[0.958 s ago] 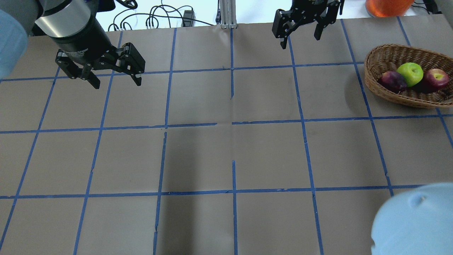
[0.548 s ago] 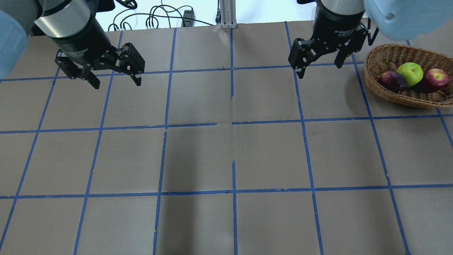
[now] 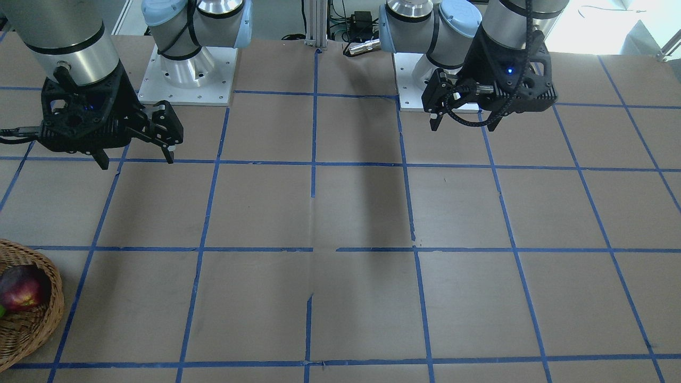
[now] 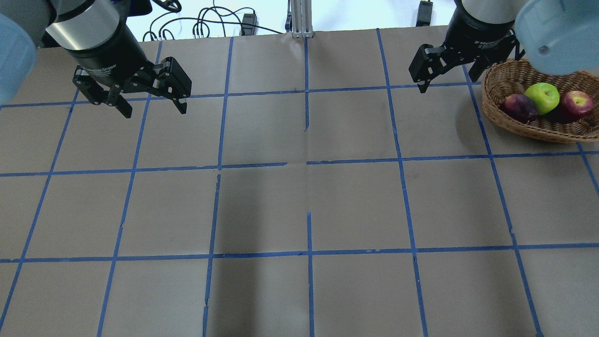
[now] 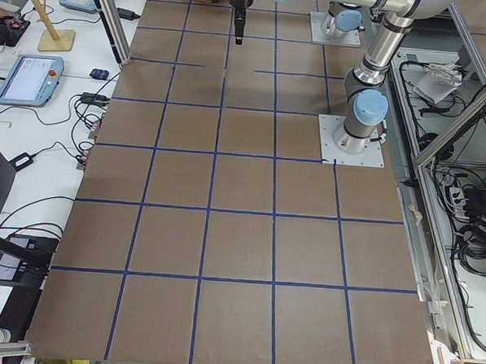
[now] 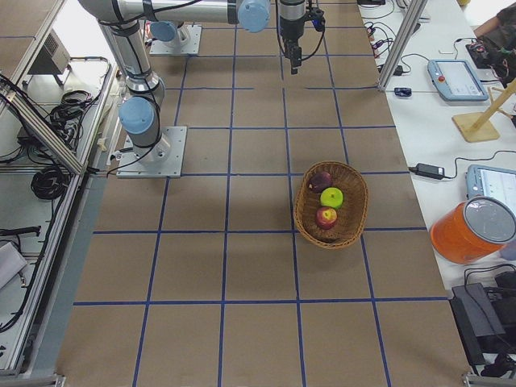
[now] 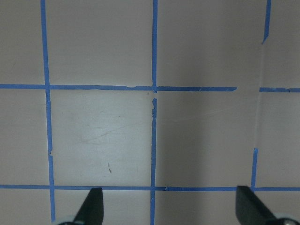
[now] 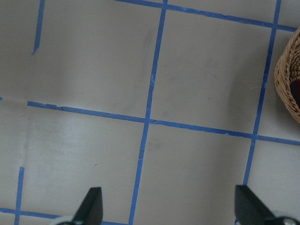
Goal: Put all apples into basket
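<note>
The wicker basket (image 4: pixel 533 132) stands at the table's far right and holds all three apples: the dark purple one (image 4: pixel 519 107), the lime green one (image 4: pixel 543 97) and the red one (image 4: pixel 578 103). The basket (image 6: pixel 355 205) and its apples also show in the exterior right view. My right gripper (image 4: pixel 447 83) is open and empty, hovering just left of the basket's far rim. Its wrist view shows the basket's edge (image 8: pixel 288 84) at the right. My left gripper (image 4: pixel 154 110) is open and empty above the far left of the table.
Brown paper with blue tape grid lines covers the table (image 4: pixel 309 196). Cables (image 4: pixel 201 23) and an aluminium post (image 4: pixel 299 18) lie at the far edge. An orange container (image 6: pixel 472 230) stands off the table beside the basket. The arm bases (image 3: pixel 186 74) stand at the robot's side.
My right gripper has moved to the right, from the far middle to just beside the basket, staying open. The left gripper, basket and apples have not moved.
</note>
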Controlling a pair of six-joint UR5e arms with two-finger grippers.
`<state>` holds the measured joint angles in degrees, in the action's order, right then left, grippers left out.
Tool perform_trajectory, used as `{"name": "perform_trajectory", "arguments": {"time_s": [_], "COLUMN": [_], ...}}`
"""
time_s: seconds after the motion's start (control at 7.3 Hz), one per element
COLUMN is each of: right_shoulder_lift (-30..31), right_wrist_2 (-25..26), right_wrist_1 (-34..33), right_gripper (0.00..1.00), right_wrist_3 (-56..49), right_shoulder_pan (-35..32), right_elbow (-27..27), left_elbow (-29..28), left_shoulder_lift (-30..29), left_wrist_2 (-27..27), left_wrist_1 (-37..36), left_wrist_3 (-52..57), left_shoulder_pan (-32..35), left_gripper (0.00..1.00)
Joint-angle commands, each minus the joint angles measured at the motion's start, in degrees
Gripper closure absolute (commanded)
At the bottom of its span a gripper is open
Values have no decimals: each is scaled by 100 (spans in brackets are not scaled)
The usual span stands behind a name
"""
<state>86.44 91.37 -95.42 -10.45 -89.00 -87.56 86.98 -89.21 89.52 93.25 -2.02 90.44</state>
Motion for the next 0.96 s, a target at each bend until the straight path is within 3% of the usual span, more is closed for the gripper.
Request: {"name": "perform_trajectory", "arguments": {"time_s": [0.0, 0.82], "right_shoulder_lift": [-21, -48], "right_wrist_2": [-84, -251], "right_wrist_1": [268, 296], "right_gripper": [0, 0], "right_wrist_3": [-1, -1], "right_shoulder_pan": [5, 5], "right_elbow": [45, -33], "left_elbow": [-5, -23], "left_shoulder_lift": [9, 0], "left_wrist_2": [4, -5], "left_wrist_1": [0, 0], "left_wrist_3": [-9, -9], "left_shoulder_pan": [0, 9], "left_gripper": [0, 0]}}
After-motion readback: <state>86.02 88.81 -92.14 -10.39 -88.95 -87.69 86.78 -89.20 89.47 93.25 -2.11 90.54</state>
